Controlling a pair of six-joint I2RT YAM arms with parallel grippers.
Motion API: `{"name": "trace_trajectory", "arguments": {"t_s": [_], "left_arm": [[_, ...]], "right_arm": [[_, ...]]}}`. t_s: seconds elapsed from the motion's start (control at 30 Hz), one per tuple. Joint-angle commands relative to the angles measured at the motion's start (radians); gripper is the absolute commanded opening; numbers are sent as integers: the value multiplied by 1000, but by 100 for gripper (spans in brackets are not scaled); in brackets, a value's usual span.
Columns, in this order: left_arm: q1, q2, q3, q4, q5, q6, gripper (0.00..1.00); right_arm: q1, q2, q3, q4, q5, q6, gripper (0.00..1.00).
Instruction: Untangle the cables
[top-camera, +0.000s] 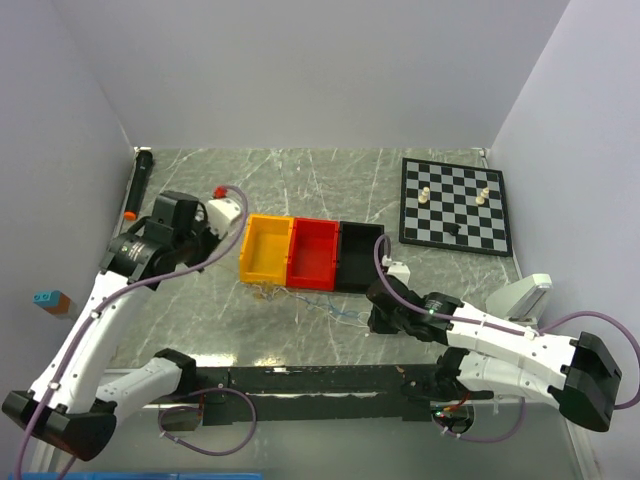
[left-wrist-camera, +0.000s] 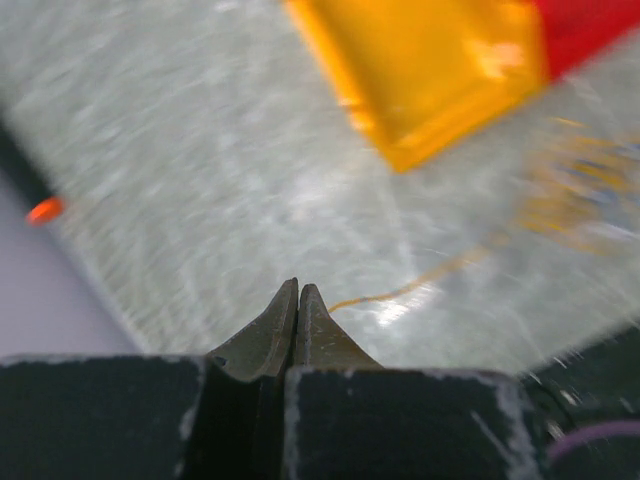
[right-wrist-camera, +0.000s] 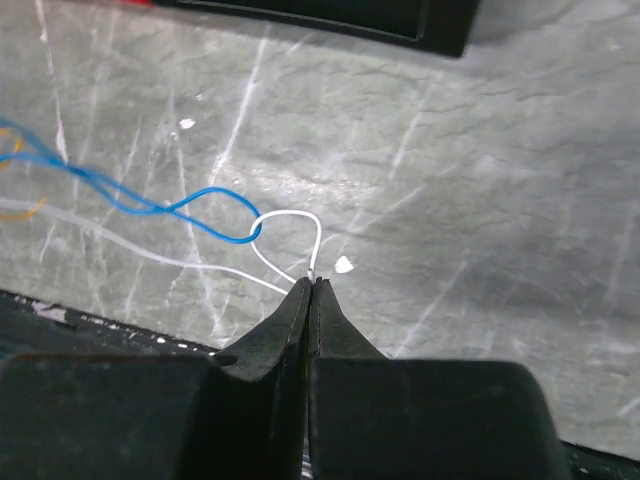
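The cables (top-camera: 300, 298) are thin yellow, blue and white wires tangled on the table just in front of the bins. My right gripper (right-wrist-camera: 312, 282) is shut on the end of the white cable (right-wrist-camera: 290, 218). That cable's loop hooks through a loop of the blue cable (right-wrist-camera: 150, 205). In the top view the right gripper (top-camera: 376, 318) sits at the tangle's right end. My left gripper (left-wrist-camera: 298, 290) is shut, and the end of a yellow cable (left-wrist-camera: 420, 285) runs into its tips. That view is blurred. In the top view the left gripper (top-camera: 206, 243) is left of the yellow bin.
A yellow bin (top-camera: 266, 250), a red bin (top-camera: 313, 255) and a black bin (top-camera: 358, 258) stand in a row mid-table. A chessboard (top-camera: 455, 205) with a few pieces lies at the back right. A black marker (top-camera: 138, 185) lies at the back left.
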Motion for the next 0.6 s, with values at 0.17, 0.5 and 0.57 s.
{"name": "trace_trajectory", "arguments": {"t_s": [0.17, 0.5, 0.57], "left_arm": [[370, 24, 121, 306, -301, -132, 1], [518, 86, 332, 301, -112, -287, 1], [519, 83, 335, 307, -69, -296, 1]], "right_arm": [[-6, -13, -4, -144, 71, 80, 0], [-4, 33, -61, -139, 44, 113, 0], [-3, 33, -69, -139, 39, 116, 0]]}}
